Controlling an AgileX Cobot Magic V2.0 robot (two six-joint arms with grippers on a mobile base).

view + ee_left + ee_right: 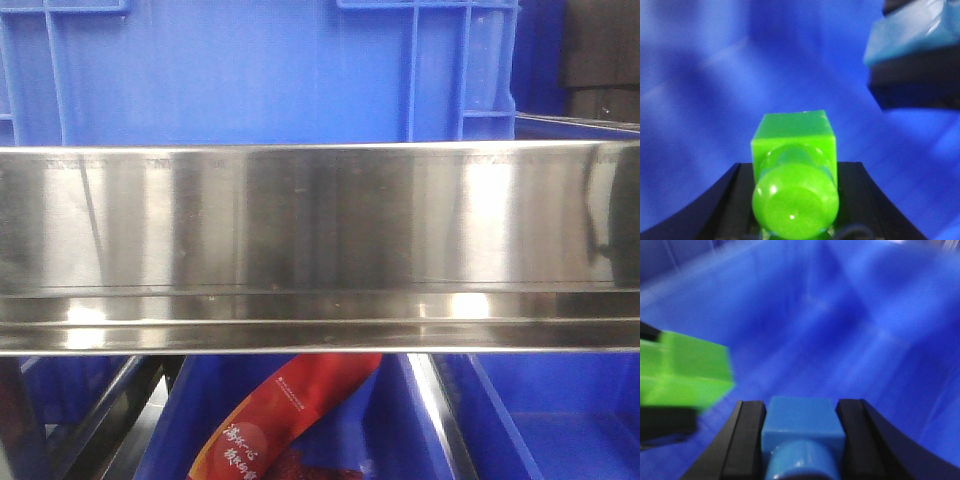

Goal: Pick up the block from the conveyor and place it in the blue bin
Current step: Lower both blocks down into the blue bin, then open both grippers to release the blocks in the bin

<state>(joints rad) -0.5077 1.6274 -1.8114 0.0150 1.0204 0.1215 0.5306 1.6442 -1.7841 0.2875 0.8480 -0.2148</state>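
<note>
1. The left gripper [796, 172] is clamped tight on the small bright green block [792, 132], with a black finger [730, 200] hugging each side. A glossy rounded green knob [795, 202] sits right in front of the block, nearest the camera.
2. Behind it everything is blurry blue plastic bin [700, 75] wall, so the block is held inside the bin. I can't tell how high off the bottom.
3. The right gripper [801, 407] is closed on a blue square block [802, 422] the same way, also over blue plastic.
4. The two grippers are near each other. The right wrist view has the green block just to its left.
5. In the front view, a shiny brushed steel panel [320, 230] runs straight across. There's a blue crate [250, 70] behind it, and a red printed packet [290, 420] lies in a blue tub [560, 430] below.
</note>
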